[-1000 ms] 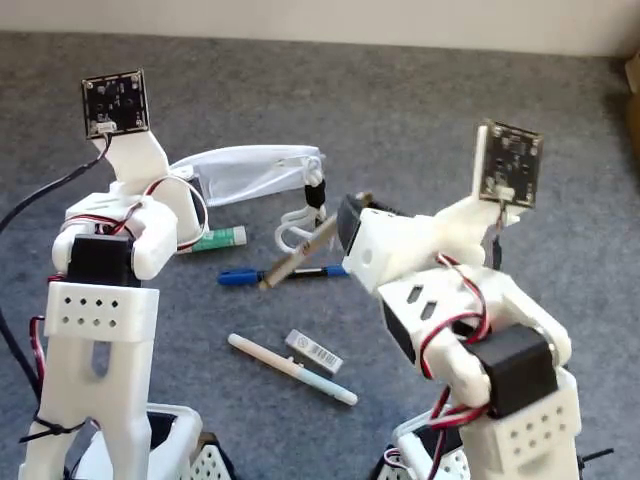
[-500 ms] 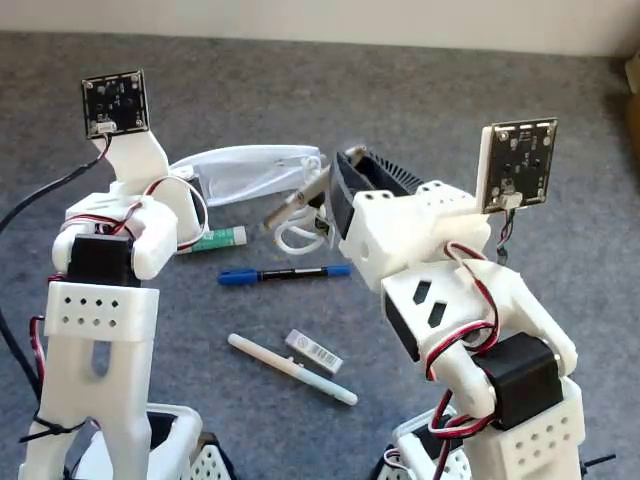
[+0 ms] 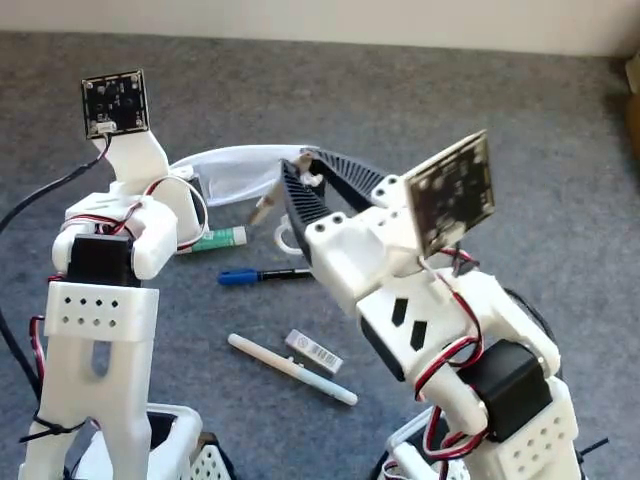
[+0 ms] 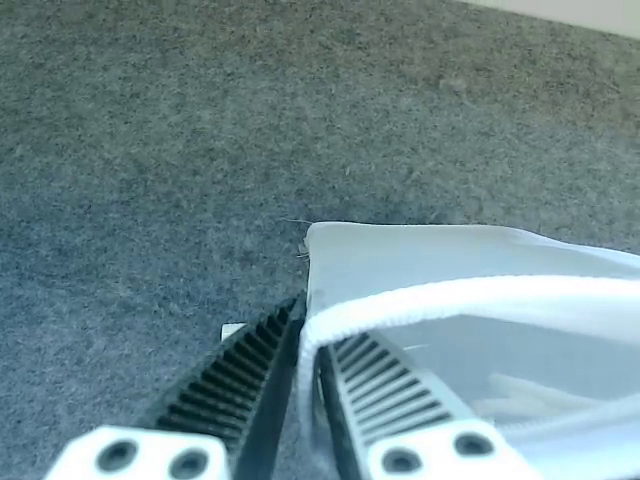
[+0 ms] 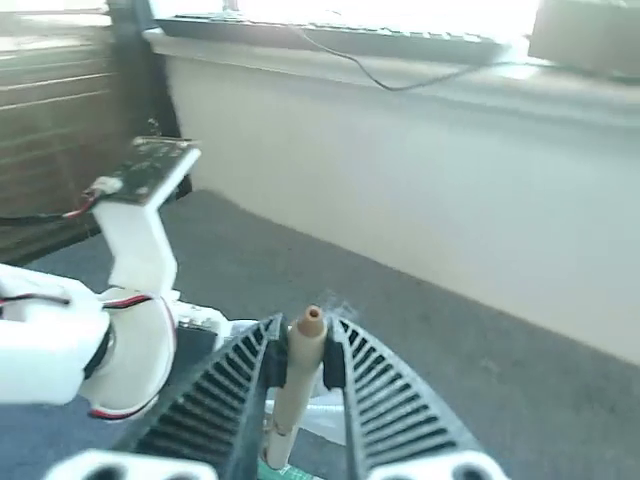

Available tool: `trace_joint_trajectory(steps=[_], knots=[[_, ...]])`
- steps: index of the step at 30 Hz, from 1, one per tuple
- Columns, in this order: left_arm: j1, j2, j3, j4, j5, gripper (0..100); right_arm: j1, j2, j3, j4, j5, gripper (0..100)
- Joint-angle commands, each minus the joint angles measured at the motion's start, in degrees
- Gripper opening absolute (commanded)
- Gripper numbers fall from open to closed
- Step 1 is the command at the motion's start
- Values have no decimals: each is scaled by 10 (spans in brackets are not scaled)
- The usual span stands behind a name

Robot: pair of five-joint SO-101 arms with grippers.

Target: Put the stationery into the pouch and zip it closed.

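Little of the task looks done: four pieces lie loose on the carpet (image 3: 500, 100), and the pouch is unzipped. Nearest the arm bases lie a white pen (image 3: 290, 368) and, just beside it, an eraser (image 3: 313, 351). Beyond them are a blue marker (image 3: 262, 275) and a green glue stick (image 3: 218, 239), which lies close to the left arm. Farther off, toward the carpet's far side, is the pouch (image 3: 245, 170) with its mouth open. I cannot tell whether anything is inside.

The left gripper (image 4: 308, 335) is pinched on the pouch's rim and holds it up. The right arm leans forward and is raised off the carpet. The right gripper (image 5: 306, 335) is clamped on a tan pen (image 5: 295, 385), which is just beside the pouch's mouth. I judge that this pen goes in next, then the four loose pieces, then the zip.
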Motion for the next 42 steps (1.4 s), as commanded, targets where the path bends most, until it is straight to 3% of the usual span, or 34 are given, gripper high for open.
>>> trace_joint_trajectory(steps=[1,25,31,42], knots=[[11,13,7,-8,8,7,-27,-11,-14,-34,47,3],[11,13,11,-8,8,7,-29,-8,-14,-139,65,3],[11,14,12,-8,8,7,-29,-7,-10,-139,131,3],[11,14,12,-6,8,7,-27,-7,29,-195,133,3]])
